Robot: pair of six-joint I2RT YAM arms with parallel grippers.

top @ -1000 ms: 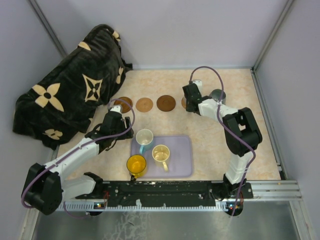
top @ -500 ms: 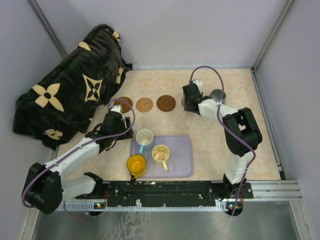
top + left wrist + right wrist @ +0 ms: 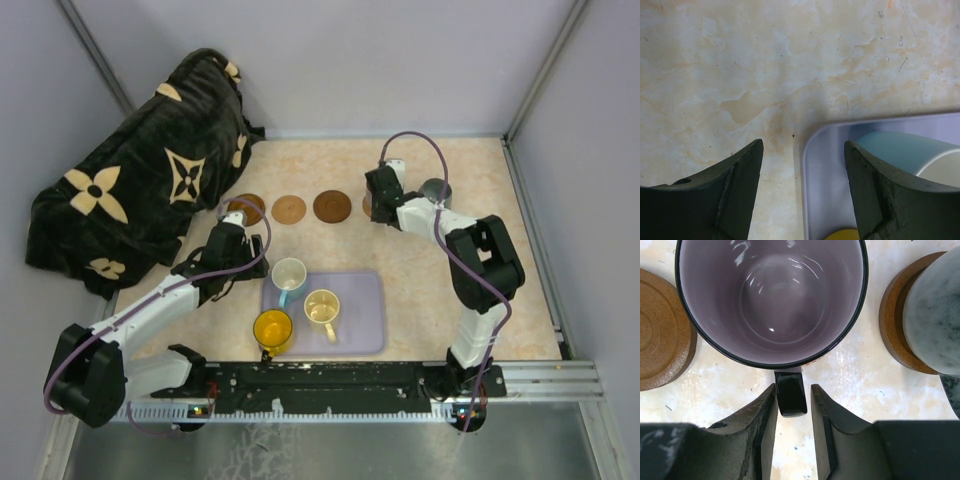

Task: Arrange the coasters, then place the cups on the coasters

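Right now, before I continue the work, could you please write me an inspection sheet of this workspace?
Surface: beige marbled table; small dark specks, no spill seen.
Job's things: three bare coasters in a row; grey cup on a fourth coaster; mauve cup upright, what lies under it is hidden; white-and-blue cup, cream cup and yellow cup on the lavender tray.
Clutter: black blanket with tan flowers, far left.
Grippers: left tool open, empty, over the tray's corner; right tool on both sides of the mauve cup's handle, grip unclear.
Cables: purple cable along each arm, the right one passing over the grey cup.
Surroundings: grey walls, metal posts; nothing else seen.
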